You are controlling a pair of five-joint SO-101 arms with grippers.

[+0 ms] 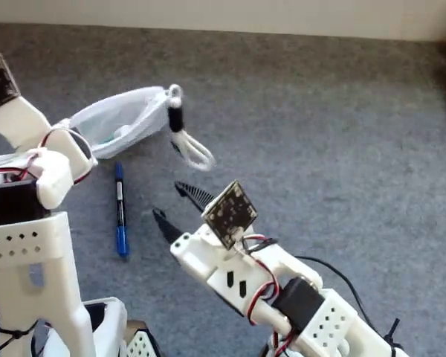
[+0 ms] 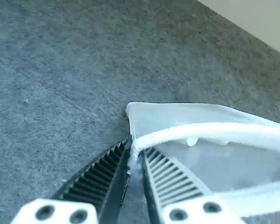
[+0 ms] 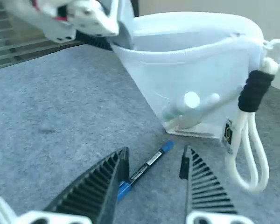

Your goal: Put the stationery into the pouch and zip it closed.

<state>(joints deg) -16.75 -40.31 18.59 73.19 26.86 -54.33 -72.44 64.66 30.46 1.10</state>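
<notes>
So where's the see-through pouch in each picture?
High view: pouch at upper left, beyond the blue pen.
Left wrist view: pouch just past the left gripper, which pinches its corner.
Right wrist view: pouch open-mouthed beyond the open right gripper.
Shared landmark: the left gripper clamped on the pouch's rim.

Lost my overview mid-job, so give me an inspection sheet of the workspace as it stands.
Surface: grey carpet.
Job's things: pouch open, marker-like item inside; blue pen on the carpet beside it.
Clutter: nothing seen.
Grippers: left gripper shut on the pouch's rim; right gripper open near the blue pen.
Cables: wires on both arms; black cable looping off the right arm.
Surroundings: pale wall at the far edge.
</notes>
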